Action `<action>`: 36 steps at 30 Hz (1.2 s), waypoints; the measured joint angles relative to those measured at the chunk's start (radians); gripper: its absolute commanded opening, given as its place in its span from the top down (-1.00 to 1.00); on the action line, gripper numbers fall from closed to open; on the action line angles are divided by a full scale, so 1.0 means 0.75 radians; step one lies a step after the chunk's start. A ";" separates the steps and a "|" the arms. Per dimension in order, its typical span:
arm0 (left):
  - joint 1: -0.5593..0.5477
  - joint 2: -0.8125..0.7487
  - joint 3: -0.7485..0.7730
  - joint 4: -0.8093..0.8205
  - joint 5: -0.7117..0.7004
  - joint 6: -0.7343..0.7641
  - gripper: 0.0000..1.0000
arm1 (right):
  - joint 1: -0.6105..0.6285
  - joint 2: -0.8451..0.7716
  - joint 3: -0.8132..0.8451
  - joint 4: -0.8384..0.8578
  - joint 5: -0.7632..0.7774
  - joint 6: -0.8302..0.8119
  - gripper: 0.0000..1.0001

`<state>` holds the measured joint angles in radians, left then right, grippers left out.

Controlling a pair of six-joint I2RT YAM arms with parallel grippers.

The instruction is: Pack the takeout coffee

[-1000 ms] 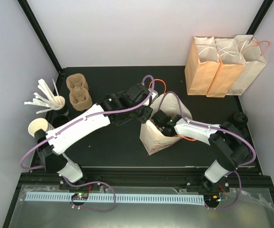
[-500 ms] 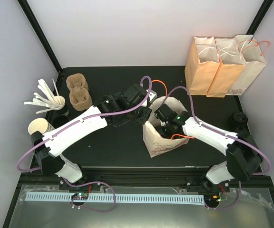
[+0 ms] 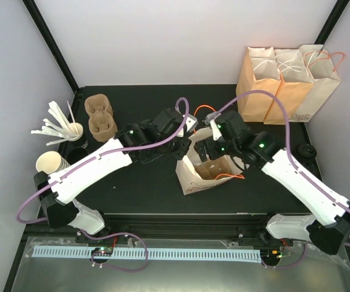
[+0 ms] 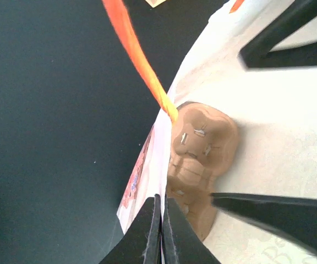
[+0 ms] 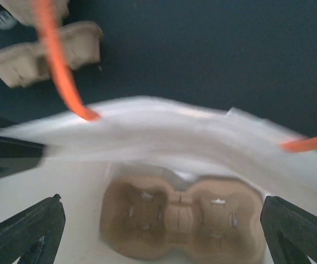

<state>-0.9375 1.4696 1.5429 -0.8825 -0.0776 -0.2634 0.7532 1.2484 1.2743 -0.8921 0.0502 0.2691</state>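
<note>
A white paper bag (image 3: 194,180) stands open mid-table, its orange handles (image 4: 142,60) loose. A brown pulp cup carrier (image 5: 183,217) lies flat on the bag's bottom, and the left wrist view shows the carrier (image 4: 200,159) too. My left gripper (image 4: 161,220) is shut on the bag's left rim and holds the mouth open. Above the mouth my right gripper (image 5: 167,231) hangs open wide, holding nothing. A small black round thing (image 3: 309,149) sits at the table's right edge, half hidden by my right arm. I cannot tell whether it is the takeout coffee.
Three paper bags (image 3: 284,85) stand at the back right. Two more pulp carriers (image 3: 100,118) lie at the back left. A cup of white stirrers (image 3: 72,129) and a stack of white paper cups (image 3: 50,163) stand near them.
My right gripper has lifted out of the bag and opened wide, and its arm has stretched out. The bag's mouth has shifted slightly left. The left gripper has kept its grip.
</note>
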 measured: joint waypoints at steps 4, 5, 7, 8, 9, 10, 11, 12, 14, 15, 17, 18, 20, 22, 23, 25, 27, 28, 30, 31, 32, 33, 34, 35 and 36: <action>-0.002 -0.044 -0.048 0.030 -0.001 0.020 0.97 | 0.000 -0.122 0.093 0.004 0.000 -0.037 -1.00; -0.003 -0.062 -0.067 0.036 -0.005 0.033 0.97 | 0.000 -0.158 0.099 0.011 0.000 -0.044 -1.00; -0.009 -0.093 -0.093 0.041 -0.031 0.062 0.97 | 0.000 -0.263 0.108 0.027 0.000 -0.057 -1.00; -0.010 -0.105 -0.097 0.042 -0.052 0.080 0.97 | 0.000 -0.278 0.109 0.030 0.000 -0.058 -1.00; -0.012 -0.117 -0.097 0.046 -0.083 0.102 0.97 | 0.000 -0.317 0.110 0.041 0.003 -0.058 -1.00; -0.015 -0.129 -0.097 0.056 -0.112 0.131 0.97 | 0.000 -0.340 0.110 0.045 0.009 -0.057 -1.00; -0.016 -0.141 -0.097 0.066 -0.142 0.159 0.97 | 0.000 -0.361 0.109 0.048 0.019 -0.057 -0.99; -0.017 -0.155 -0.099 0.079 -0.169 0.185 0.97 | 0.000 -0.377 0.106 0.051 0.028 -0.057 -0.99; -0.019 -0.195 -0.131 0.140 -0.232 0.242 0.97 | -0.001 -0.416 0.069 0.068 0.054 -0.054 -0.98; -0.023 -0.236 -0.181 0.198 -0.268 0.274 0.97 | -0.001 -0.434 0.040 0.071 0.064 -0.052 -0.97; -0.030 -0.315 -0.294 0.298 -0.315 0.322 0.97 | -0.002 -0.470 -0.031 0.078 0.071 -0.048 -0.97; -0.036 -0.350 -0.347 0.336 -0.326 0.343 0.97 | -0.002 -0.495 -0.084 0.082 0.072 -0.047 -0.97; -0.055 -0.434 -0.502 0.457 -0.335 0.387 0.97 | -0.002 -0.541 -0.182 0.091 0.069 -0.043 -0.97; -0.070 -0.495 -0.641 0.568 -0.323 0.416 0.97 | -0.002 -0.598 -0.276 0.111 0.051 -0.043 -0.97; -0.077 -0.525 -0.727 0.634 -0.309 0.426 0.97 | -0.002 -0.640 -0.336 0.132 0.034 -0.042 -0.97; -0.087 -0.572 -0.859 0.761 -0.282 0.440 0.97 | -0.002 -0.714 -0.426 0.168 0.003 -0.038 -0.97; -0.105 -0.596 -0.916 0.820 -0.273 0.444 0.97 | -0.002 -0.785 -0.510 0.202 -0.021 -0.031 -0.97; -0.113 -0.608 -0.941 0.849 -0.268 0.444 0.97 | -0.002 -0.812 -0.540 0.214 -0.033 -0.026 -0.97; -0.123 -0.622 -0.964 0.888 -0.258 0.443 0.97 | -0.002 -0.844 -0.581 0.232 -0.044 -0.015 -0.97; -0.125 -0.624 -0.964 0.896 -0.255 0.442 0.97 | -0.002 -0.851 -0.594 0.237 -0.046 -0.010 -0.97; -0.127 -0.626 -0.964 0.903 -0.254 0.442 0.97 | -0.002 -0.856 -0.602 0.243 -0.046 -0.006 -0.97; -0.130 -0.626 -0.964 0.909 -0.253 0.442 0.97 | -0.002 -0.860 -0.606 0.244 -0.046 -0.002 -0.97; -0.131 -0.626 -0.964 0.910 -0.253 0.441 0.97 | -0.002 -0.866 -0.608 0.249 -0.045 -0.001 -0.97; -0.132 -0.625 -0.964 0.911 -0.257 0.436 0.97 | -0.002 -0.873 -0.609 0.254 -0.043 0.002 -0.97; -0.132 -0.624 -0.964 0.913 -0.266 0.427 0.97 | -0.002 -0.882 -0.609 0.258 -0.039 0.004 -0.97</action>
<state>-1.0363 1.0016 0.8200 -0.1978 -0.2771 0.0566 0.7521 0.5869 0.8177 -0.6983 0.0212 0.2718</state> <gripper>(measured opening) 0.022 0.986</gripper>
